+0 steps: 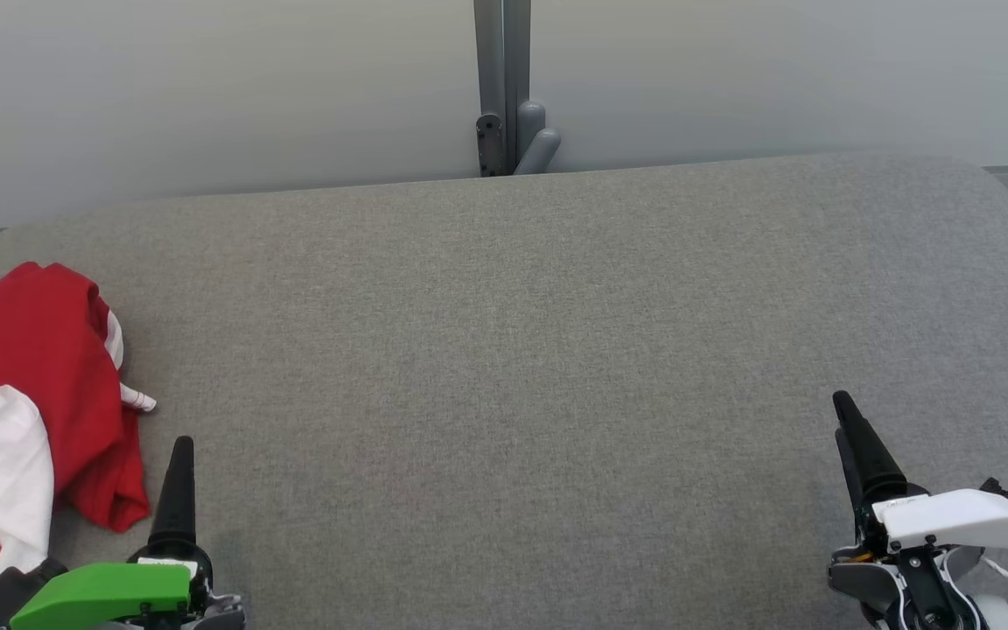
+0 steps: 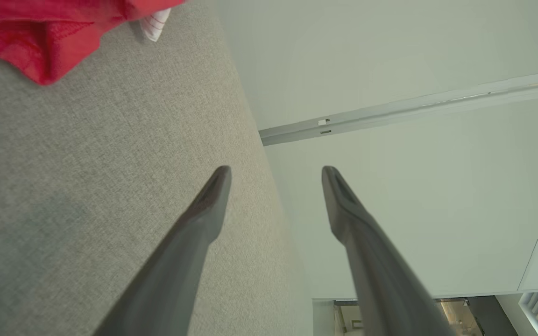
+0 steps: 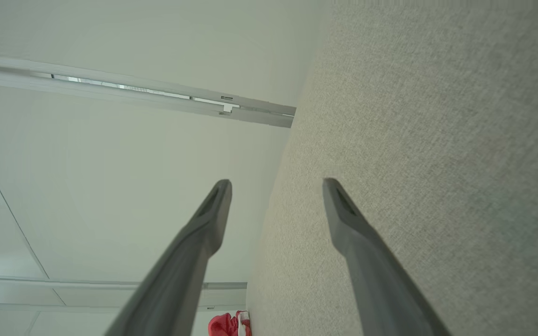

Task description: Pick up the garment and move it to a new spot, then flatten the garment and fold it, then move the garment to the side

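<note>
Near the padded table's (image 1: pixel 504 350) left edge lies the crumpled garment (image 1: pixel 31 350) — a glancing grab might nudge it over, or catch one layer only. Left gripper (image 2: pixel 276 173) and right gripper (image 3: pixel 276 185) gape wide — empty.

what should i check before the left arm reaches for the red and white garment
1. Left gripper open, nothing between its fingers: ok.
2. Right gripper open, nothing held: ok.
3. Garment untouched, lying beside the left gripper on the grey table: ok.
4. Garment flat: not ok, it is bunched.
5. Whole garment on the table: cannot tell, the head view cuts off its left part.
</note>
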{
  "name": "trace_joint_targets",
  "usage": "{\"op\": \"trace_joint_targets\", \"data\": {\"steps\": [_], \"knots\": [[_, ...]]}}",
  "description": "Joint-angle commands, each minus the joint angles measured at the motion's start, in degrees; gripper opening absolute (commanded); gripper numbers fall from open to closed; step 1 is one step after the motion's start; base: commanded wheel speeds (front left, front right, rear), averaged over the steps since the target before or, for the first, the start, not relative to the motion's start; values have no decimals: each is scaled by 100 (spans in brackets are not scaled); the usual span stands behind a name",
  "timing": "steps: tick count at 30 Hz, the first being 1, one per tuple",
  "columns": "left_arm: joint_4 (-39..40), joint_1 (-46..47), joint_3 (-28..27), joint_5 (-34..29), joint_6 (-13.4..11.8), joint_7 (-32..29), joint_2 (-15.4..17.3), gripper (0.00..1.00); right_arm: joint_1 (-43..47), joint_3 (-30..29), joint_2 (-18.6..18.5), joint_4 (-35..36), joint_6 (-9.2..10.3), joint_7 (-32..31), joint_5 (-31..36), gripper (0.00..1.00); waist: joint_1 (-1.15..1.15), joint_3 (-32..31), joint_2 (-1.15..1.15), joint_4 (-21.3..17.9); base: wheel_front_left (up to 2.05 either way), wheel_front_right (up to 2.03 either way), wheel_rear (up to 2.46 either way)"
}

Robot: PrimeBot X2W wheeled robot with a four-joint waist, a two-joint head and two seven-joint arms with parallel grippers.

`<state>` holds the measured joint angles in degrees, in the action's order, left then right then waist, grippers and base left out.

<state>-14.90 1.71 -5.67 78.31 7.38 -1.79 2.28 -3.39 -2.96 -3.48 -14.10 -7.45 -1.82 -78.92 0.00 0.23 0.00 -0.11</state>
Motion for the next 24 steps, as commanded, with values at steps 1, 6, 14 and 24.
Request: {"op": "trace_joint_targets", "data": {"steps": [1, 6, 14, 24], "knots": [[101, 39, 10, -275, 3, 64, 34, 100, -32, 34, -78, 122, -2, 69, 270, 100, 0, -2, 0, -1, 0, 0, 0], [97, 3, 75, -885, 4, 185, 35, 100, -9, 109, -108, 155, -2, 189, 903, 100, 0, -6, 0, 0, 0, 0, 0], [47, -26, 99, -1587, 5, 344, 36, 100, 25, 212, -105, 200, -2, 349, 1537, 100, 0, -11, 0, 0, 0, 0, 0], [-49, -80, 185, -2548, 7, 570, 42, 100, 68, 301, -128, 221, -3, 574, 2402, 100, 0, -12, 0, -7, 0, 0, 0]]}}
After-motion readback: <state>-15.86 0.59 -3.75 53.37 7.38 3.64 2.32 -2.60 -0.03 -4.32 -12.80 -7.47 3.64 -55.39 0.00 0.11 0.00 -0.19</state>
